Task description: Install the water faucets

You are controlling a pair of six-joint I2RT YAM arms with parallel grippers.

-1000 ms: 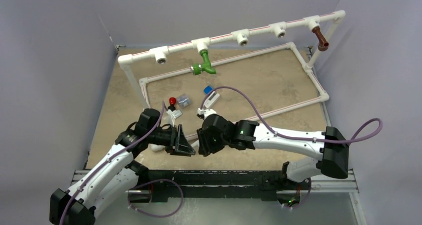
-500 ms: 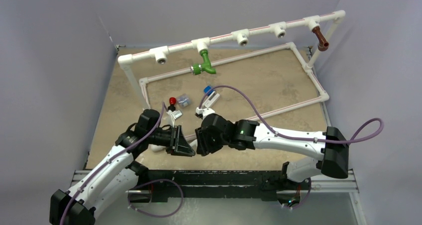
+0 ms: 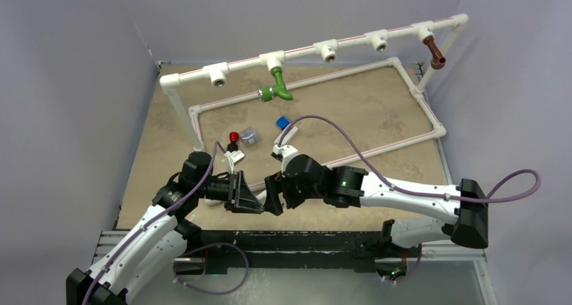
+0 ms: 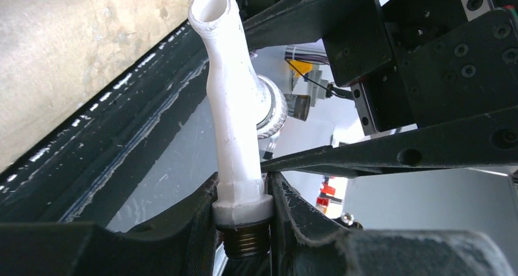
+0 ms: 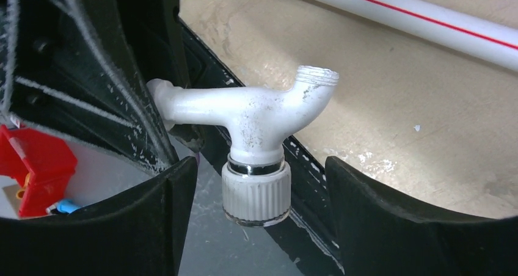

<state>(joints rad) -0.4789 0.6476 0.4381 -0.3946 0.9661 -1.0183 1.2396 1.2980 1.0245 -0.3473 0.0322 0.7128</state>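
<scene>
A: What does the top view give us?

B: Our left end effector (image 3: 255,198) and right end effector (image 3: 271,198) meet on the near side of the pipe frame (image 3: 324,49), outside its low front rail. The green faucet (image 3: 277,90) and brown faucet (image 3: 436,54) hang from its top rail. The third is probably between our fingers, though we can hardly make it out here.

A: And the left wrist view?

B: Our left end effector is clamped on the white faucet (image 4: 235,111) at its collar (image 4: 243,204), just above the metal thread (image 4: 244,242). We judge it light, rigid, smooth plastic, so likely slippery. The collar is the sure hold.

A: Right wrist?

B: Our right end effector gapes, fingers either side of the knob (image 5: 255,193), not touching it. The surface (image 5: 397,105) ends just beneath the faucet. Open room lies toward the pipe frame.
</scene>
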